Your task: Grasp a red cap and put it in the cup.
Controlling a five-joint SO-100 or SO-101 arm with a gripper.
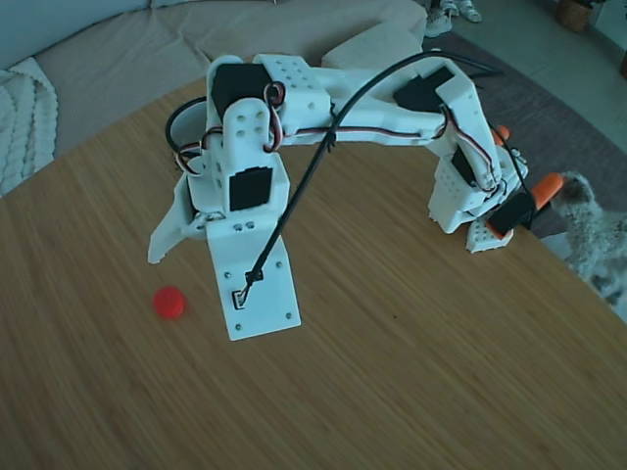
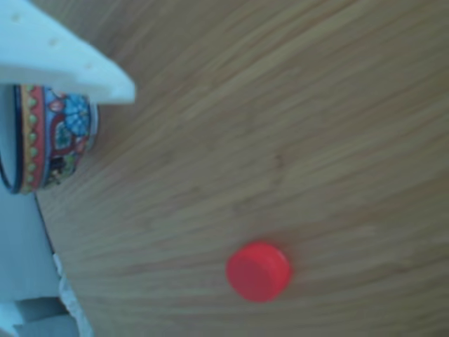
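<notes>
The red cap (image 1: 168, 303) lies flat on the wooden table (image 1: 411, 372), below and left of my gripper in the fixed view. It also shows low in the other view, red cap (image 2: 258, 271), with bare wood around it. My gripper (image 1: 198, 255) hangs above the table, open and holding nothing. Its pointed finger (image 1: 165, 240) spreads left of the white plate (image 1: 257, 289). The cup (image 1: 173, 124) is mostly hidden behind the arm, with only a black rim arc showing. In the other view the cup (image 2: 56, 140) shows its patterned band at the left, under a white finger (image 2: 63, 63).
The arm's base (image 1: 460, 201) stands at the table's right edge, beside orange clamp handles (image 1: 542, 188). A black cable (image 1: 323, 147) runs along the arm to the plate. A sofa (image 1: 118, 49) and a knitted blanket (image 1: 20, 117) lie beyond the table's round far edge.
</notes>
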